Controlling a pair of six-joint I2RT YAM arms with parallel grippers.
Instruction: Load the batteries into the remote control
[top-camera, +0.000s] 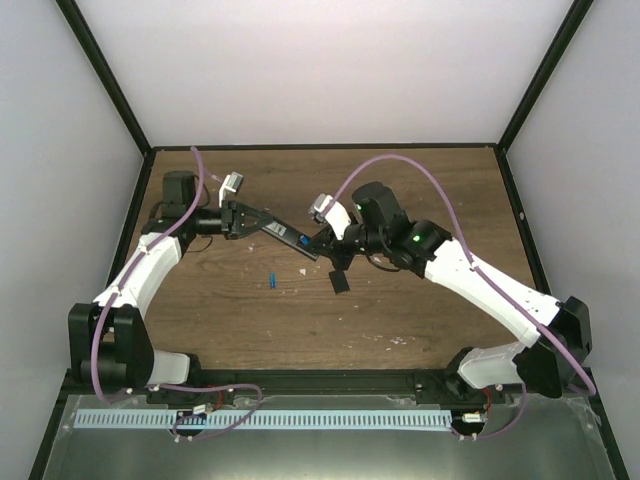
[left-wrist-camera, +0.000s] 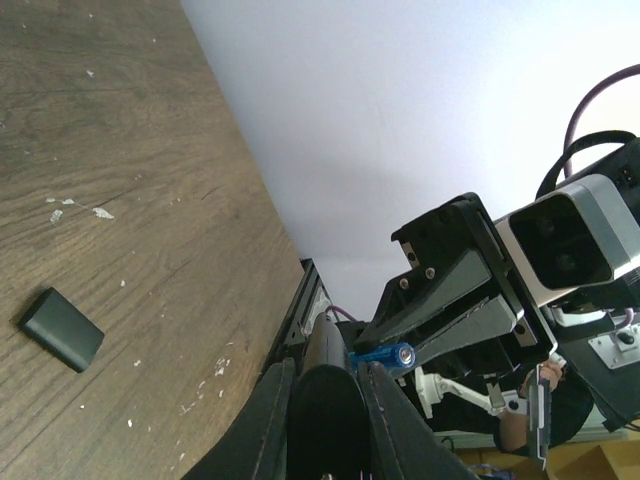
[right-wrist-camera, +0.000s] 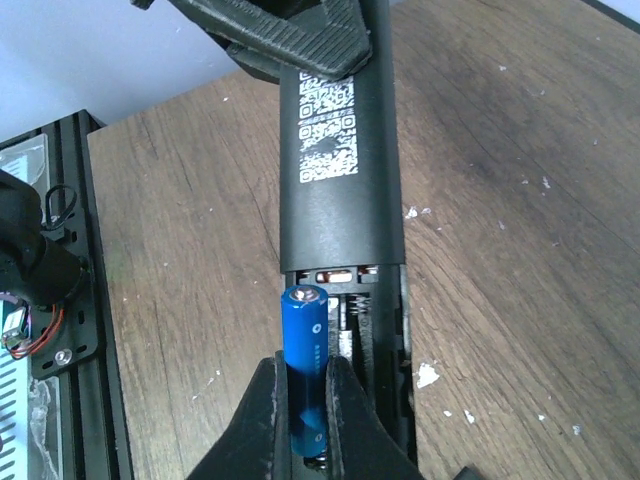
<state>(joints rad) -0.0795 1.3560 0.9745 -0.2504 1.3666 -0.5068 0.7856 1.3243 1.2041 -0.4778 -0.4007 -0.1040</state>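
The black remote control (top-camera: 283, 232) hangs above the table, held at one end by my left gripper (top-camera: 240, 218), whose fingers (left-wrist-camera: 268, 425) are shut on it (left-wrist-camera: 325, 400). Its open battery slot (right-wrist-camera: 375, 320) faces my right gripper (right-wrist-camera: 306, 415). The right gripper (top-camera: 325, 240) is shut on a blue battery (right-wrist-camera: 305, 350) and holds it at the left side of the slot, its top by the contacts. This battery also shows in the left wrist view (left-wrist-camera: 385, 356). A second blue battery (top-camera: 272, 281) lies on the table below the remote.
The small black battery cover (top-camera: 339, 281) lies on the wooden table right of the loose battery; it shows in the left wrist view (left-wrist-camera: 62, 328). White crumbs dot the wood. Black frame rails (top-camera: 300, 380) run along the near edge.
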